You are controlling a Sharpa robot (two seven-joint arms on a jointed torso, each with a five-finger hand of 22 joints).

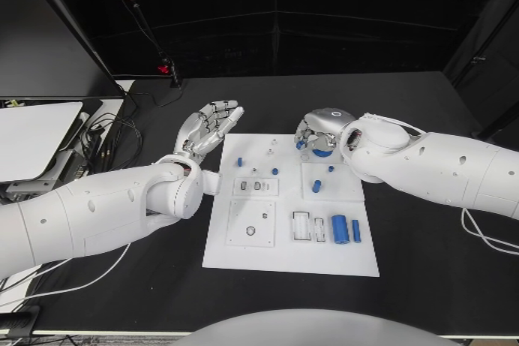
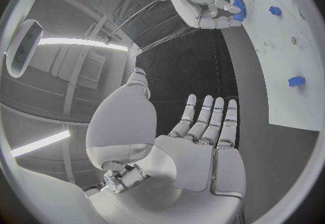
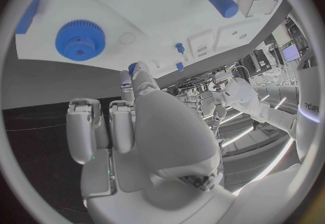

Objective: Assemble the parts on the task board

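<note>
Black table (image 1: 130, 286), dark room behind; white task board (image 1: 292, 260) in the middle with blue parts scattered on it. Right hand (image 1: 321, 132) hovers at the board's far edge, fingers curled around the small blue gear (image 3: 80, 39), gripping it. Left hand (image 1: 208, 126) flat, fingers spread, holding nothing, beside the board. Looks like gear step; next: carry and seat it.

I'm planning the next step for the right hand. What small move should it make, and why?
Probably keep the right hand closed on the small blue gear and carry it left toward the pegs. In the head view it hovers over the board's far end, apparently holding the gear between its fingertips; the left hand is open off the board.
</note>
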